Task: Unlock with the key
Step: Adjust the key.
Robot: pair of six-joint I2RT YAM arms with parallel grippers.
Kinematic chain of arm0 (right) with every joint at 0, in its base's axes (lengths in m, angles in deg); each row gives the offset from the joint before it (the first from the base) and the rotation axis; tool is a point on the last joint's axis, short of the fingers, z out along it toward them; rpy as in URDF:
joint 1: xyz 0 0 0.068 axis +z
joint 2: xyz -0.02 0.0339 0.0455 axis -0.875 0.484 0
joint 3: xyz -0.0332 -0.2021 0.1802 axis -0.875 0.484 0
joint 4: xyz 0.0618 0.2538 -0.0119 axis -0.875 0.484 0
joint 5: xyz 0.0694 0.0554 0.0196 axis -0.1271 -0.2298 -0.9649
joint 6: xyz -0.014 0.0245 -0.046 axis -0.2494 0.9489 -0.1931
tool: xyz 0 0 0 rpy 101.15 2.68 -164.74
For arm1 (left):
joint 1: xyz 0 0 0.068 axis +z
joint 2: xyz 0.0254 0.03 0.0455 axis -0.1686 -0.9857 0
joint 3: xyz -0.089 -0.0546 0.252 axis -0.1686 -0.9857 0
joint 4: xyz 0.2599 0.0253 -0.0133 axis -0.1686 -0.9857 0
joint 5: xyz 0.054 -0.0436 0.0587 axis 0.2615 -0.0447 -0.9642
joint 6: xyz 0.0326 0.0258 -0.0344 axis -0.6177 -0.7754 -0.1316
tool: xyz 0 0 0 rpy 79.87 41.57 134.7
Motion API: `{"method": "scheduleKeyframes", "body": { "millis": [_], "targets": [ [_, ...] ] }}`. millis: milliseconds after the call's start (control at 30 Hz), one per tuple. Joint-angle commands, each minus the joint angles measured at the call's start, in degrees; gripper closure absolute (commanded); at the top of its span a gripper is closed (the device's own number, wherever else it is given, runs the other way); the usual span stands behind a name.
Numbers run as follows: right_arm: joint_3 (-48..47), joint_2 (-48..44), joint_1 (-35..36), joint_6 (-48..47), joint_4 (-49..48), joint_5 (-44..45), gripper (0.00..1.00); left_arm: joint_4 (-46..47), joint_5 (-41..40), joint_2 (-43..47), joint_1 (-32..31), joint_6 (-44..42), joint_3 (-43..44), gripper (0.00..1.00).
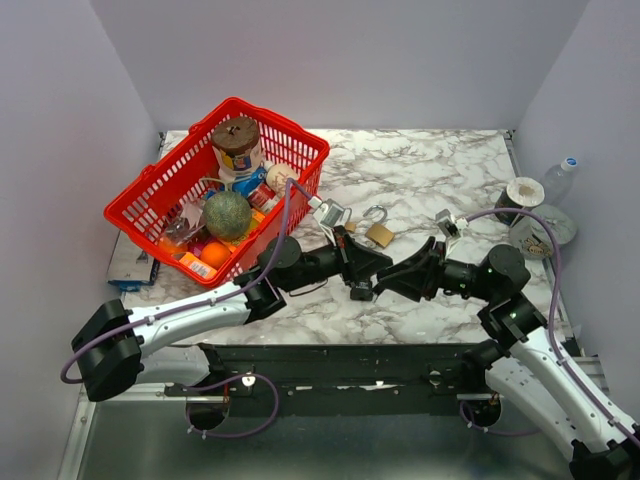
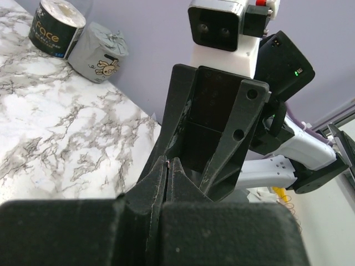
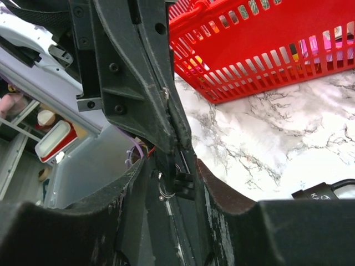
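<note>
At the far left, the red slotted plastic basket [image 1: 150,195] hid most of its jumble; a brown-lidded can [image 1: 236,140], a mottled green ball [image 1: 228,215] and orange balls showed clearly. The matte black, wedge-shaped left pincer [image 2: 169,166] was pressed closed. In the right wrist view a small black-headed key [image 3: 184,185] with a thin wire ring sat at its tip, the blade hidden between the pads. Just beyond the meeting pincers, the brass padlock [image 1: 379,235] lay on the white marble-patterned surface [image 1: 440,170], its steel shackle swung open. The right pincer [image 3: 173,172] stood partly spread around that tip and the key; whether its scuffed pads touched the key could not be made out. At the far right stood a black-wrapped paper roll [image 2: 55,25] and a grey-wrapped roll [image 2: 100,52].
</note>
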Motion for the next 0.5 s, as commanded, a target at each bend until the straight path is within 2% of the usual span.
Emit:
{"method": "scheduleKeyframes", "body": {
  "millis": [0,133,200,300,467],
  "targets": [
    [0.12,-0.62,-0.31,-2.05,1.14,-0.74,0.58,2.61,-0.12,-0.96,-0.28,-0.34,0.98,1.0],
    [0.56,-0.54,-0.31,-1.88,1.14,-0.12,0.8,2.08,0.14,-1.49,-0.28,-0.43,1.51,1.0],
    [0.73,-0.36,-0.4,-1.62,1.15,0.14,0.84,2.08,-0.03,-1.23,-0.28,-0.43,1.42,1.0],
    [1.0,-0.27,-0.31,-1.53,1.06,-0.12,0.97,1.56,0.06,-0.7,-0.28,-0.69,1.51,1.0],
    [1.79,-1.06,-0.31,-1.0,0.88,1.89,0.99,-1.94,0.32,-0.7,-0.28,-2.09,2.65,0.98]
  ]
}}
